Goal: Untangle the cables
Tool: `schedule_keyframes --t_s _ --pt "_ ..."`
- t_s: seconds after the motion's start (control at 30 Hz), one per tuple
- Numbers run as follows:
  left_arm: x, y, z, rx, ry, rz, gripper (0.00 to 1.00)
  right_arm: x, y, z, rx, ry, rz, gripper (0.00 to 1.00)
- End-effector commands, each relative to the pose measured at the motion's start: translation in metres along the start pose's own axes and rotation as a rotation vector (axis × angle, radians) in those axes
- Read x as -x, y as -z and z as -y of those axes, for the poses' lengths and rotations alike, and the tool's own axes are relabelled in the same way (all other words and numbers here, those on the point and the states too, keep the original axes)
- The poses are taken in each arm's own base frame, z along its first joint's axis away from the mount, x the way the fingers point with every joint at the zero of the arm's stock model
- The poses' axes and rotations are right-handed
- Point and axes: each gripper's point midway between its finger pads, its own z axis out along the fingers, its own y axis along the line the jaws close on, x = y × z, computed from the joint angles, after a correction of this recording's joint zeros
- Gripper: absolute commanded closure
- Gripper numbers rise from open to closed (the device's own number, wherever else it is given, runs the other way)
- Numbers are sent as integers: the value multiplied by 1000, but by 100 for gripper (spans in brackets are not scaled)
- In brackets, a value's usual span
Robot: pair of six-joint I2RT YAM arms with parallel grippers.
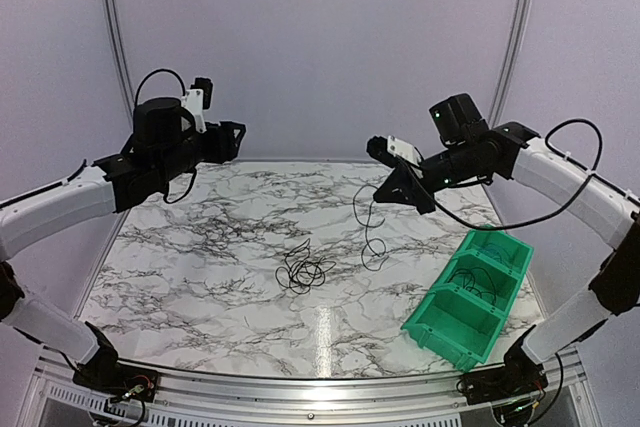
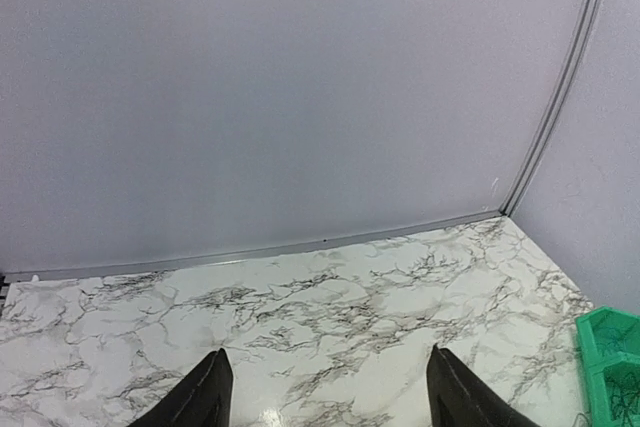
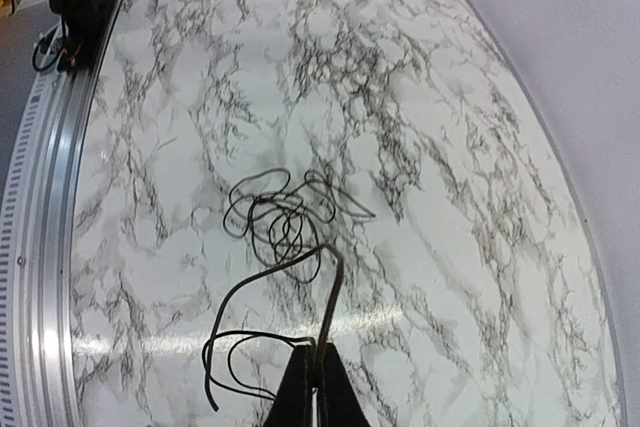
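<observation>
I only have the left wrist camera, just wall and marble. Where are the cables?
Observer: A loopy tangle lies near the middle of the table, toward the front.
Operator: Is the right pincer holding anything?
Observer: Yes, it is shut on one cable that hangs down to the marble.
Operator: Where is my left pincer relative to the tangle?
Observer: It hovers high over the far left part, well away from it.
</observation>
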Motion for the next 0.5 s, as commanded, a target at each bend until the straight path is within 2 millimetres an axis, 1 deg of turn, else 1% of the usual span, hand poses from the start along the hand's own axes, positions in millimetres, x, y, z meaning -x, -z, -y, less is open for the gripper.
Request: schedule_keyframes --t_s 0.0,0.07,0.1,0.13,0.23,0.27,0.3,0.37,0.47 --pt "-31 -21 -18 97 -145 -109 30 -58 15 -24 29 13 -188 100" --pt "-44 -26 -24 122 -148 -120 30 -76 21 -33 39 4 -244 100" --pt "-46 -28 -26 131 -142 -101 30 -86 25 -38 39 0 -276 100" --pt "-52 -27 -29 136 -137 -97 30 -93 29 -42 40 2 -298 100" --pt "-71 -31 -36 155 -144 -117 29 -107 42 -54 48 1 -348 100" --pt "-76 -32 -39 163 -145 -128 29 -112 47 -55 56 -10 -355 100" --pt "-80 -33 -40 165 -147 -137 29 -118 51 -56 64 -24 -367 100" --pt "-88 -35 -40 163 -161 -156 29 -128 59 -65 98 -34 -396 100" --pt "-94 -38 -41 163 -170 -171 29 -133 70 -75 122 -45 -422 100"
